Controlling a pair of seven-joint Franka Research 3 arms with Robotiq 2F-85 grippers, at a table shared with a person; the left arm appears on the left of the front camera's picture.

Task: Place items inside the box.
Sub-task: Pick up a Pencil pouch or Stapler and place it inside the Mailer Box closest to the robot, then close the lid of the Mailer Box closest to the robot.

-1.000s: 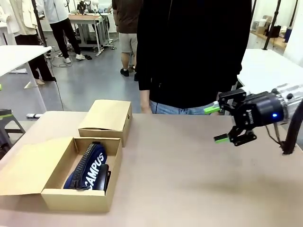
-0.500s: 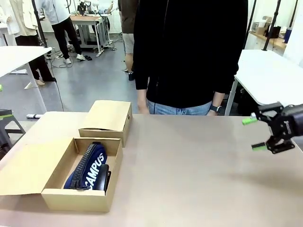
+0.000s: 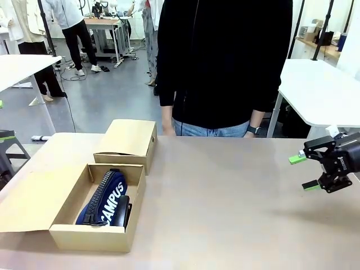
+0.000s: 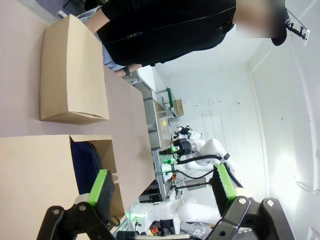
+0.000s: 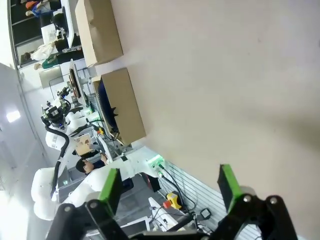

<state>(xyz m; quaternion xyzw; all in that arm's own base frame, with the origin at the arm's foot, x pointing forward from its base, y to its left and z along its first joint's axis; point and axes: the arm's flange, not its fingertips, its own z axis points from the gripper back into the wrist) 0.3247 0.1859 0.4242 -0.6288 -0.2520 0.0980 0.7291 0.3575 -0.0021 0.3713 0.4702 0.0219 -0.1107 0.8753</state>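
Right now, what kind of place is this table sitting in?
Probably a robotics lab or workshop: a robot gripper works over the table, other worktables and people stand behind, and more white robot arms show farther off.

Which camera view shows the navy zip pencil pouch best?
The front view: the navy zip pencil pouch lies in the open brown cardboard box, its lettering readable. The left wrist view shows a dark edge; the right wrist view a blue sliver.

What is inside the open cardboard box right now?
The open cardboard box holds the navy "CAMPUS" pencil pouch, with a black item wedged beside it, too hidden to identify. Whatever lies beneath the pouch is covered.
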